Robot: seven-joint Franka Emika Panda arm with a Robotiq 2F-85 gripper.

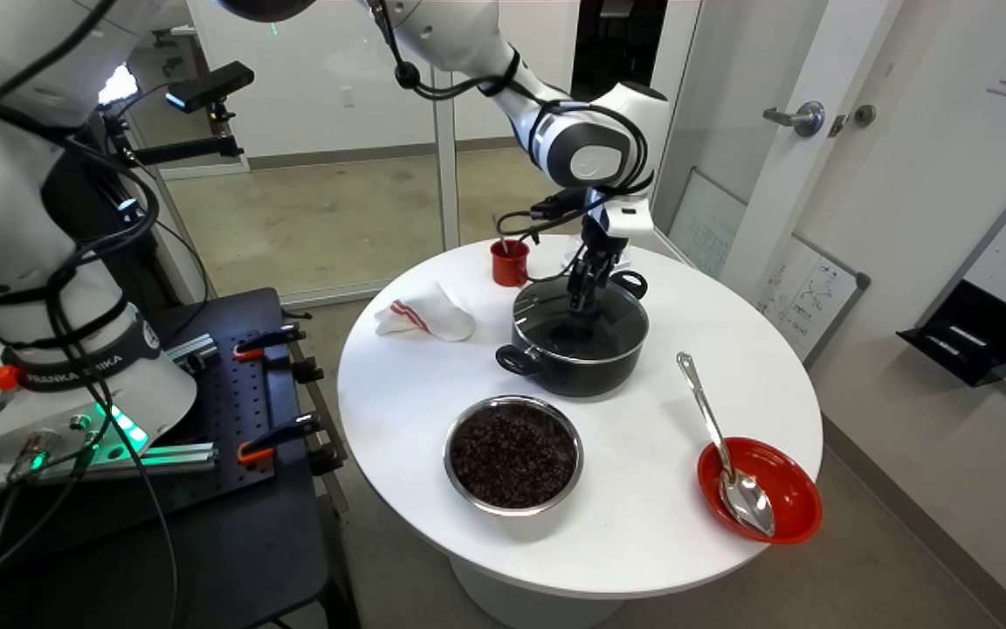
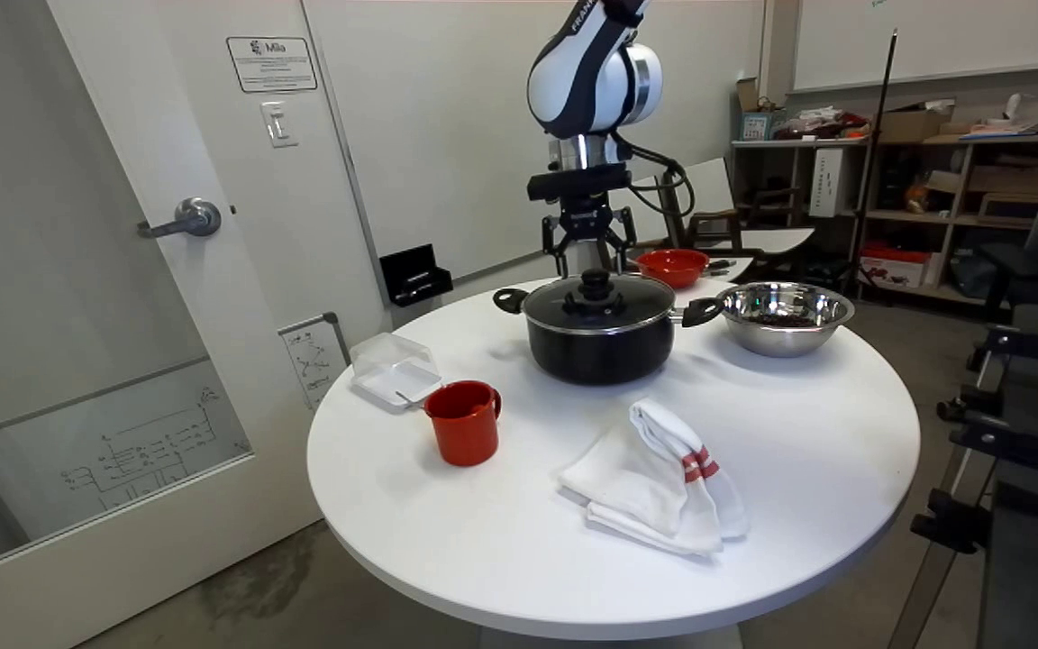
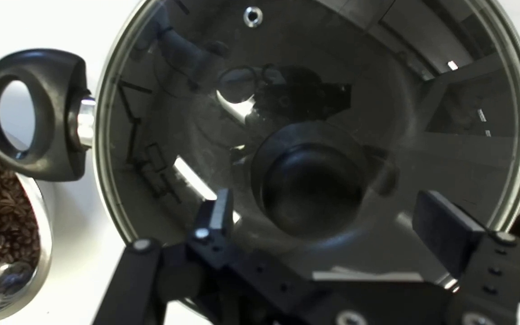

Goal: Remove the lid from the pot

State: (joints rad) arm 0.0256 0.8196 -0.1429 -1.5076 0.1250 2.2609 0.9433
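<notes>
The lid (image 2: 645,302), glass with a silvery rim and a dark knob (image 2: 596,285), rests level on the black pot (image 2: 600,356). Both also show in an exterior view, where the pot (image 1: 586,380) stands near the middle of the round table. Above the lid, my gripper (image 2: 591,264) points down with its fingers spread wide. From the wrist view, the gripper (image 3: 330,216) is open, one finger on either side of the knob (image 3: 312,189), which sits slightly ahead of the fingertips. Nothing is held. The fingertips do not touch the glass.
Beside the pot is a steel bowl (image 2: 785,341) of coffee beans. A red bowl (image 1: 795,476) with a spoon (image 1: 702,406) stands near the table edge. A red mug (image 2: 465,428), a white cloth (image 2: 654,478) and a clear plastic container (image 2: 393,374) also lie around the pot.
</notes>
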